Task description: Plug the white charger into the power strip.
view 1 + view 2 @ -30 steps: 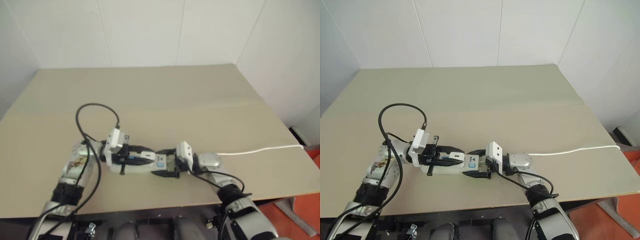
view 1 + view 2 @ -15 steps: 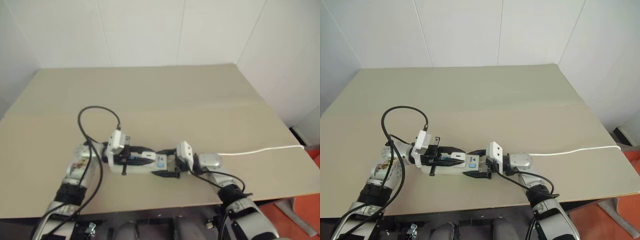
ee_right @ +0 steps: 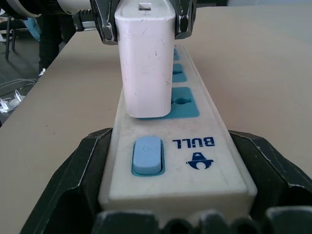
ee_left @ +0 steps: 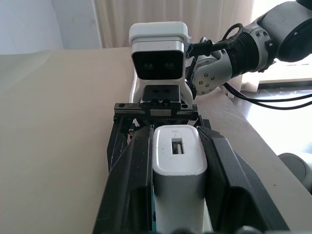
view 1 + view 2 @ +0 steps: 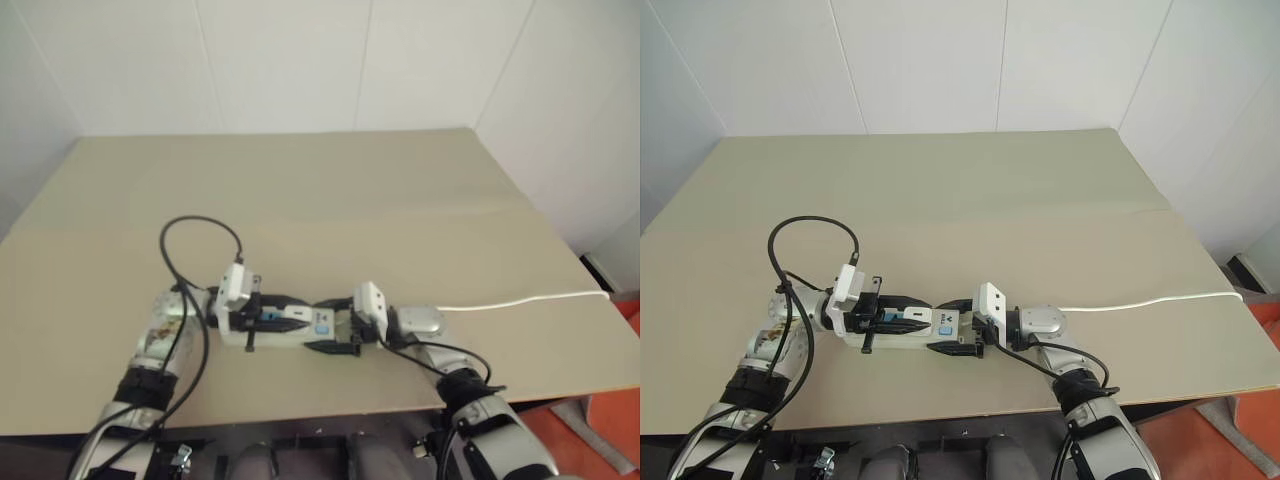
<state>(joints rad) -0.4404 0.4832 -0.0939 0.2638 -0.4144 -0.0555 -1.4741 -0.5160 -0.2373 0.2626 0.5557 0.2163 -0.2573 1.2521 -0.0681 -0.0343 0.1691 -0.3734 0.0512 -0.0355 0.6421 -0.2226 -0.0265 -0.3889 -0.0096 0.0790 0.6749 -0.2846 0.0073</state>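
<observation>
Since a second ago, the left gripper (image 4: 178, 161), pinching the small white plastic charger block (image 3: 145, 58), sank onto the long white plastic power strip (image 3: 190, 146), low centre; right gripper (image 3: 170, 204) clamps it steady.

White charger (image 3: 145, 58) upright — on power strip (image 3: 195, 146)

"BULL" in blue with a logo, on the power strip (image 3: 175, 151)
</observation>
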